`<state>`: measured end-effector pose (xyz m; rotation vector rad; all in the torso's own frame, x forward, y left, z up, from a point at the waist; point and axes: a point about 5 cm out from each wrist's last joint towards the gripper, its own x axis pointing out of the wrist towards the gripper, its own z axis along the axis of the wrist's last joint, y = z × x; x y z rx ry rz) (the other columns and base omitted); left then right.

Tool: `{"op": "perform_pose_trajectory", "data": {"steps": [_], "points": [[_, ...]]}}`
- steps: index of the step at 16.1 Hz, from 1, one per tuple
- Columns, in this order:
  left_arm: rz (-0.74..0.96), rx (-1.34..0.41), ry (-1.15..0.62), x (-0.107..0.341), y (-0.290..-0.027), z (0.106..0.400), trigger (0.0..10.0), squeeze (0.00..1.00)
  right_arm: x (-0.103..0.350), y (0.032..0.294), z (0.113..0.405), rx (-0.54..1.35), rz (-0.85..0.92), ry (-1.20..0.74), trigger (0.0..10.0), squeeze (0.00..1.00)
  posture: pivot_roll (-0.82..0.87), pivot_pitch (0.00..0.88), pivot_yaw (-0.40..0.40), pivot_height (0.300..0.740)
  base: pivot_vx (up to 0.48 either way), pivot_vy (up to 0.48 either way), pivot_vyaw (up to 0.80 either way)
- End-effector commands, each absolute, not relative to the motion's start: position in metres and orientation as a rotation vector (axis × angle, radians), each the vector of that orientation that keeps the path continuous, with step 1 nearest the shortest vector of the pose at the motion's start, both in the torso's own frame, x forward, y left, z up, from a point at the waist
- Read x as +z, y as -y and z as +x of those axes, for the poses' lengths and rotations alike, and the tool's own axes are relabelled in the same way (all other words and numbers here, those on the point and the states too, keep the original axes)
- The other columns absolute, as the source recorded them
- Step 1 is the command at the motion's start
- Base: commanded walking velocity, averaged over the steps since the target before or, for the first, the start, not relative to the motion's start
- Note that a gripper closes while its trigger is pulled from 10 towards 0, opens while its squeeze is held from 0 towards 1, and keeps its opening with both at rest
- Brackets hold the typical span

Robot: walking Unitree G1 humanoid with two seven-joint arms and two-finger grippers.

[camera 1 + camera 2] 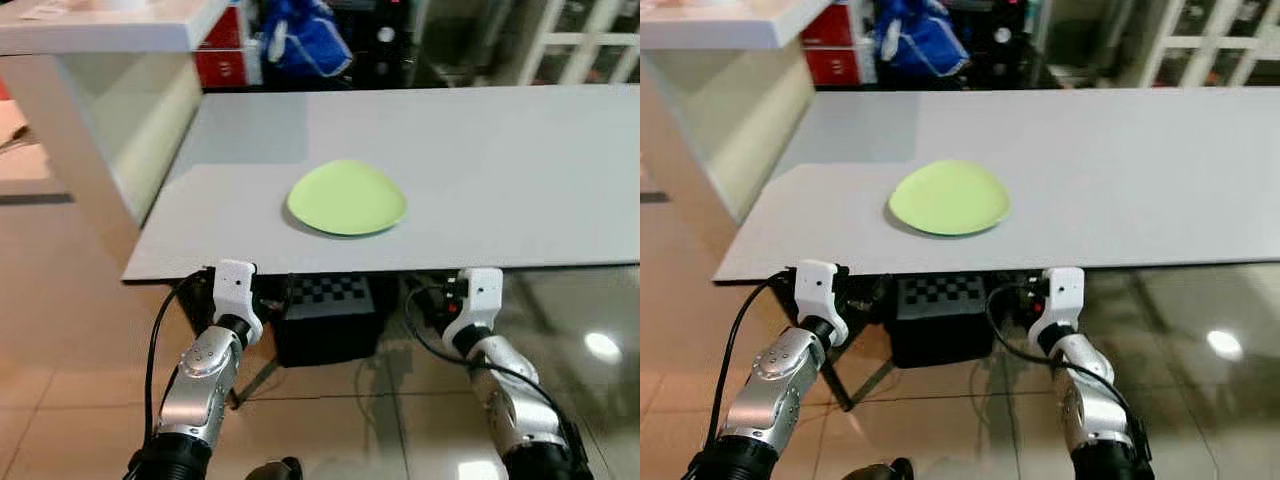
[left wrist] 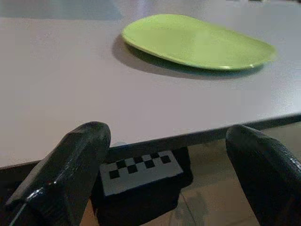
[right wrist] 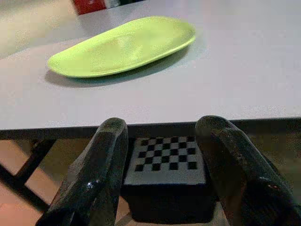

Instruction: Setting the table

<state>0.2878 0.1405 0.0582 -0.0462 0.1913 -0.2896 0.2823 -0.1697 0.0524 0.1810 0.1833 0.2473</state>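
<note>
Nearest, at 6 o'clock of the head views, two silver metallic arms with ribbed black cuffs and loose black cables reach forward and up from the bottom edge, each ending in a white boxy wrist block just under the near table edge. Left gripper point(image 2: 164, 174): its two thick, rounded, glossy black fingers point(image 2: 70, 174) stand wide apart with nothing between them, tips level with the table's front lip. Right gripper point(image 3: 162, 174): its fingers point(image 3: 101, 174) are parted a bit narrower, also holding nothing, tips just below the lip. Both wrists are pitched slightly down, forearms slanting inward, left at 7 o'clock, right at 5 o'clock. Floor point(image 1: 60, 380) is shiny beige-brown tile with glare spots at 4 o'clock. Between the arms, under the table, sits a black box point(image 1: 325, 325) with a black-and-white checkerboard top, matte, rectangular. Table point(image 1: 500, 180): flat, thin, smooth matte pale grey slab with a dark underside edge. On it at about 12 o'clock from the grippers, a little in from the near edge, lies the green plate point(image 1: 346, 197): lime green, smooth, shallow, rounded but slightly irregular outline, casting a soft shadow. At 10 o'clock, a white counter point(image 1: 100, 110) with a thick slanted panel. Far at 12 o'clock, a blue bag point(image 1: 300, 40) of soft material, and a red cabinet point(image 1: 222, 50) beside it.
</note>
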Motion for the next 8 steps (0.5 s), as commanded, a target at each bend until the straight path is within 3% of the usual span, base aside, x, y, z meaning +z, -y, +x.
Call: {"op": "perform_pose_trajectory", "data": {"steps": [1,3,8], "points": [[-0.030,-0.290,-0.186,0.0599,-0.1417,0.2902,10.0,0.00,0.0497,0.1729,0.2819,0.233,0.176,-0.204,10.0,0.00,-0.06,0.000,0.056,0.740,0.000,0.000,0.00],[-0.038,-0.294,-0.191,0.0602,-0.1407,0.2910,10.0,0.00,0.0498,0.1715,0.2814,0.235,0.177,-0.201,10.0,0.00,-0.06,0.000,0.061,0.740,0.000,0.141,0.00],[-0.049,-0.270,-0.217,0.0594,-0.1427,0.2942,10.0,0.00,0.0489,0.1698,0.2800,0.237,0.182,-0.201,10.0,0.00,-0.06,0.000,0.064,0.740,0.000,0.475,0.00]]}}
